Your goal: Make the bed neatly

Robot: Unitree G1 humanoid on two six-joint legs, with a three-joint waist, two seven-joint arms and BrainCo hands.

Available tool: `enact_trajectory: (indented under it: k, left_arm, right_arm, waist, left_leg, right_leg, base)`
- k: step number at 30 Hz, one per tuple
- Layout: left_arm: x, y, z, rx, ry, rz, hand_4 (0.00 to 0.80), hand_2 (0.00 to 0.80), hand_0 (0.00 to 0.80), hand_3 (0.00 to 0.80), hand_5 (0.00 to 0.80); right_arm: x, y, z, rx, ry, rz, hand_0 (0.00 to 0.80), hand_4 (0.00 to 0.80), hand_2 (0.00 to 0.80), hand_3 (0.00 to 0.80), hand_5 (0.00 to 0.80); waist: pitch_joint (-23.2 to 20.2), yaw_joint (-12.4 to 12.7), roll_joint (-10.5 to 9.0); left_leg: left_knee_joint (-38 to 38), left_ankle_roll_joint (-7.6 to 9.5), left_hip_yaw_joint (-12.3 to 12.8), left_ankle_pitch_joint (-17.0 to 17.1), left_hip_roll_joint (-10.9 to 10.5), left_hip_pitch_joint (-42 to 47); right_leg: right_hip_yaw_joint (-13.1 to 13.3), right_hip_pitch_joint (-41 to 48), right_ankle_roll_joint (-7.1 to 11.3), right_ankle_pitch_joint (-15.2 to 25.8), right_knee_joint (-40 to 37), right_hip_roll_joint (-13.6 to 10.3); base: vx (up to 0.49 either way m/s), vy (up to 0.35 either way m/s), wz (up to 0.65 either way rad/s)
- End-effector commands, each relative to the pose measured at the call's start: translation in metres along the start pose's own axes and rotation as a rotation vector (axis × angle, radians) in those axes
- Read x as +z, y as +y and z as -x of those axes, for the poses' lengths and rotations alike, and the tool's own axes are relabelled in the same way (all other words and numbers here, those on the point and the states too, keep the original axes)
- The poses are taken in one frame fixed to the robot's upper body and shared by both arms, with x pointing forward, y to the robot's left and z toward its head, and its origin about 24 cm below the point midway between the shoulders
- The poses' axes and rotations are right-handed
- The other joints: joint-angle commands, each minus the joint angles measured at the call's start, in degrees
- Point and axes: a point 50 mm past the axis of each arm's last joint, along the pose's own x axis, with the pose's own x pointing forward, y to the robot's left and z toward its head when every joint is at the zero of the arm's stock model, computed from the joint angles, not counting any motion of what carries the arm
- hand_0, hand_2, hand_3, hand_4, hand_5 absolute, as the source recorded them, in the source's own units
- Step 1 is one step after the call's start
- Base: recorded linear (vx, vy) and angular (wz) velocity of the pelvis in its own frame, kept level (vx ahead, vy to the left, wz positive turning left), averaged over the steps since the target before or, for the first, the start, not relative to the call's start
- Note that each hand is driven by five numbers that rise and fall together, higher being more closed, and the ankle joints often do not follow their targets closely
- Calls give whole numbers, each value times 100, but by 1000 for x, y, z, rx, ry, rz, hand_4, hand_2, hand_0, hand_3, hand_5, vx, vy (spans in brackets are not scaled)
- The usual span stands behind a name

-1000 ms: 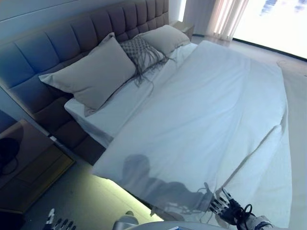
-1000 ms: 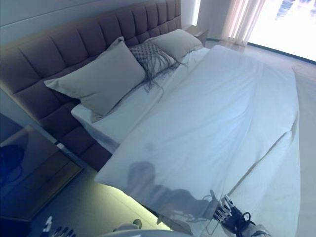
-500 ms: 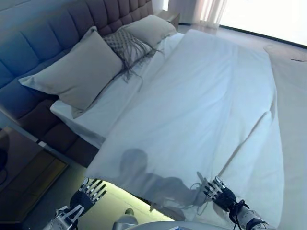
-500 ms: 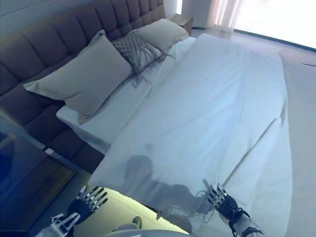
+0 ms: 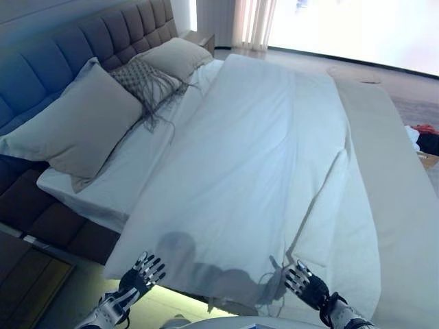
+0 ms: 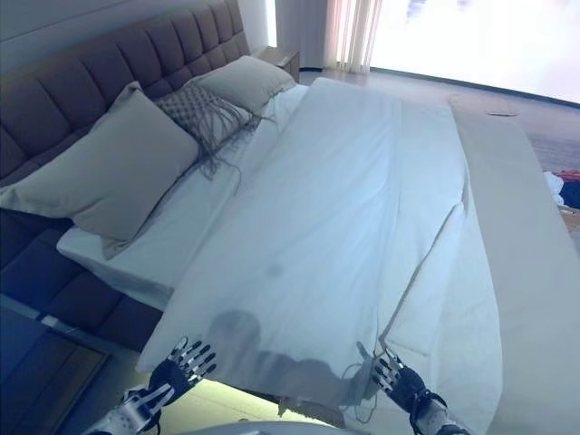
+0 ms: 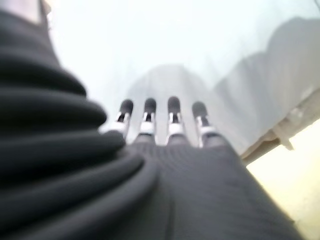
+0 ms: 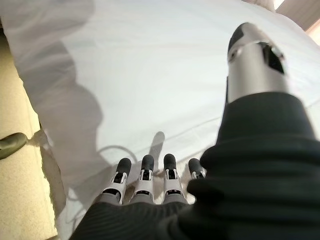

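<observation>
A white duvet (image 5: 267,164) covers most of the bed, with a long crease and a folded flap (image 5: 329,199) on its right side. Its near edge (image 5: 199,288) hangs over the bedside. My left hand (image 5: 139,274) is at the duvet's near left corner with straight fingers (image 7: 150,112) pointing at the cloth. Over the near edge further right, my right hand (image 5: 302,282) also holds its fingers (image 8: 145,170) straight, just above the duvet. Neither hand holds cloth. Two beige pillows (image 5: 75,123) (image 5: 175,56) and a fringed grey cushion (image 5: 144,79) lie at the head.
A padded headboard (image 5: 62,55) runs along the left. A dark bedside table (image 5: 27,281) stands at lower left, another (image 5: 202,39) at the far end. A beige bench or rug (image 5: 405,205) runs along the bed's right side, with clothes (image 5: 425,137) beyond it.
The camera has swung, shifting the whole bed left. My left hand has risen from the floor side up to the duvet's near corner. The right hand stays at the near edge.
</observation>
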Motion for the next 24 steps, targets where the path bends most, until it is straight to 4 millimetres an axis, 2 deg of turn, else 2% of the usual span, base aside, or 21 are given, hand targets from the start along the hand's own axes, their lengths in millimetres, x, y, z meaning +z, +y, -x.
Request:
enact_trajectory:
  k: [1,4,10,16,20,24]
  left_arm:
    - [-1,-13,-17,2,-14,37,0,0,0,0,0]
    - [-2,-13,-17,5,-12,40,0,0,0,0,0]
    - [-2,-24,-20,-58,0,-20,0,0,0,0,0]
    - [7,-40,-29,-124,-34,-18,0,0,0,0,0]
    - [-6,-38,-28,-123,1,-28,0,0,0,0,0]
    - [-12,-41,-30,-132,12,-10,0,0,0,0,0]
  right_arm:
    - [26,21,-9,80,-88,82,0,0,0,0,0]
    - [37,32,-10,139,-140,111,0,0,0,0,0]
    - [79,86,-15,302,-297,269,0,0,0,0,0]
    - [122,126,-9,414,-468,219,0,0,0,0,0]
    - [126,140,-7,457,-488,205,0,0,0,0,0]
    - [121,145,-10,445,-435,248,0,0,0,0,0]
  waist:
    - [-21,-29,238]
    - [3,-48,242]
    - [218,28,317]
    - [363,229,352]
    - [317,288,338]
    - [296,303,394]
  left_leg:
    - [10,314,183,-413,-260,66]
    - [10,321,159,-426,-271,91]
    - [10,366,71,-373,-278,-38]
    - [10,312,-185,-287,-266,-371]
    - [10,254,-248,-279,-241,-412]
    - [10,242,-276,-286,-249,-306]
  right_leg:
    - [-132,-104,52,169,57,208]
    - [-118,-84,46,153,71,220]
    - [-101,-277,8,28,330,177]
    - [-286,-385,-2,68,145,170]
    - [-405,-316,5,68,45,159]
    - [-473,-208,-19,-3,133,126]
  base:
    - [39,-13,-15]
    - [71,-14,-5]
    - [27,-1,0]
    - [-73,-6,9]
    - [9,-1,19]
    - [82,55,10]
